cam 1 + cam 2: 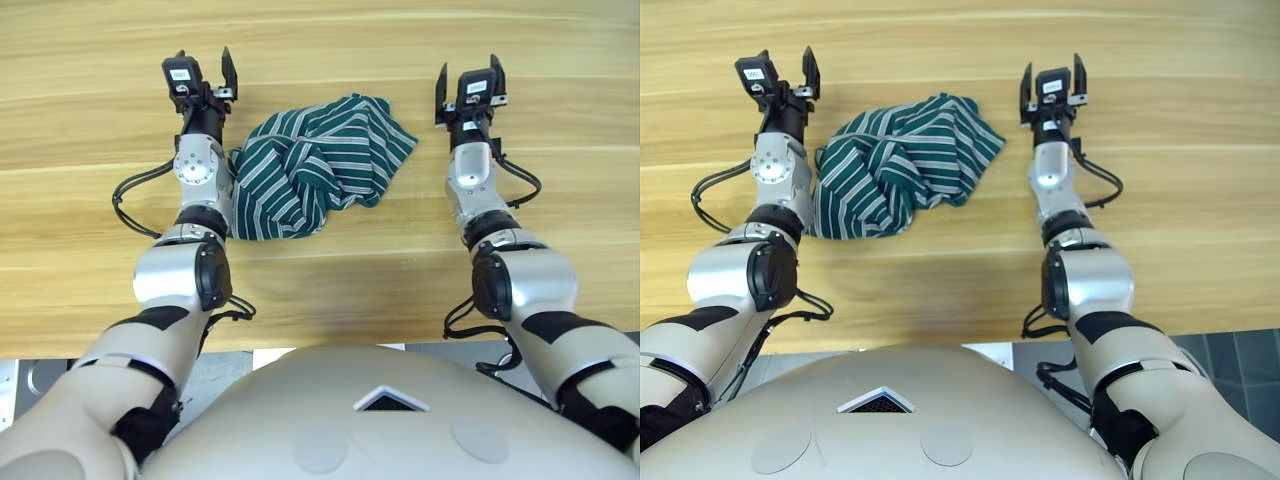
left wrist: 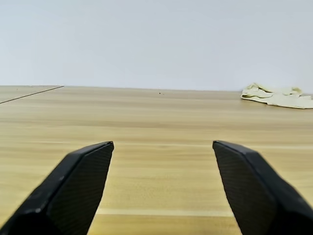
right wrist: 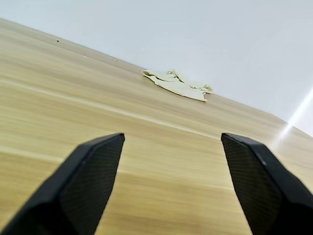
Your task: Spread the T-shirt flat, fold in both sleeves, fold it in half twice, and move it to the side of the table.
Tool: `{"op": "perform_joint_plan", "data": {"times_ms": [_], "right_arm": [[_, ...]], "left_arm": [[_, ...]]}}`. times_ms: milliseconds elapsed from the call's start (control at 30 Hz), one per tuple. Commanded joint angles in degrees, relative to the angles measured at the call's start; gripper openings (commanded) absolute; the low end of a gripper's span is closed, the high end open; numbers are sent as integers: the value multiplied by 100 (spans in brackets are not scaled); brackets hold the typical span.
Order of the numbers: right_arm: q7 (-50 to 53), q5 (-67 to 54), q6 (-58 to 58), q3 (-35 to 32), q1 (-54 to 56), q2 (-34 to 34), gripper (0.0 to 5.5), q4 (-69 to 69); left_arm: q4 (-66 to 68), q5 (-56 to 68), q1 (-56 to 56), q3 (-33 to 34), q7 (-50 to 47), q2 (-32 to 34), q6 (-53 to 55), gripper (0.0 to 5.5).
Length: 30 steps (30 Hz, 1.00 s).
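Left eye view, opening of the spreading step. The shirt (image 1: 315, 165) lies in a crumpled heap on the desk (image 1: 330, 300) between my two arms, its left edge touching my left forearm. My left tool (image 1: 204, 58) sits just past the heap's far left corner. My right tool (image 1: 468, 66) stands apart from its right side. Both tools are spread wide and hold nothing, and in the wrist views bare desk shows between the fingers (image 2: 83, 186). Nothing is flat or folded yet, so I judge the whole task lies ahead.

To spread well, I should bring each tool inward to an outer edge of the heap and pinch a single layer, not a bunch. Then I draw the two holds apart, low over the desk, so the folds slide out. Sleeves and hem cannot be told apart in the heap, so the first pull may only loosen it. A pale cloth (image 3: 176, 84) lies far off, out of the way.
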<state>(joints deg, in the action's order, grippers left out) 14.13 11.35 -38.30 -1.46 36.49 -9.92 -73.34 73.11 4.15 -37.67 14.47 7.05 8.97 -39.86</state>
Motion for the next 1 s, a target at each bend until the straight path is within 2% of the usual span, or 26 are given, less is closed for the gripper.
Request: {"op": "perform_joint_plan", "data": {"times_ms": [33,500,633,700,767,867,1000], "right_arm": [[-20,60,-47,78,7,9,364,29],[-80,168,-202,244,1,78,364,28],[449,555,-653,492,-253,-89,364,333],[708,1176,-1090,876,-705,-450,364,1007],[532,1647,-1321,1171,-1211,-900,364,1700],[-50,2148,-1476,1504,-2042,-1655,364,2878],[-1268,1843,-1432,1730,-2975,-2383,364,4580]], "left_arm": [[-38,-23,-20,-24,37,-9,2,380],[-30,-38,-27,2,-112,46,-76,380],[-279,-472,160,-245,-613,178,-965,380],[-1007,-216,726,-460,299,139,-1658,380],[-2273,24,1638,-1087,1275,242,-1951,380],[-4768,577,3109,-2047,2256,691,-1334,380],[-6672,254,4295,-2571,2796,1401,-661,380]]}}
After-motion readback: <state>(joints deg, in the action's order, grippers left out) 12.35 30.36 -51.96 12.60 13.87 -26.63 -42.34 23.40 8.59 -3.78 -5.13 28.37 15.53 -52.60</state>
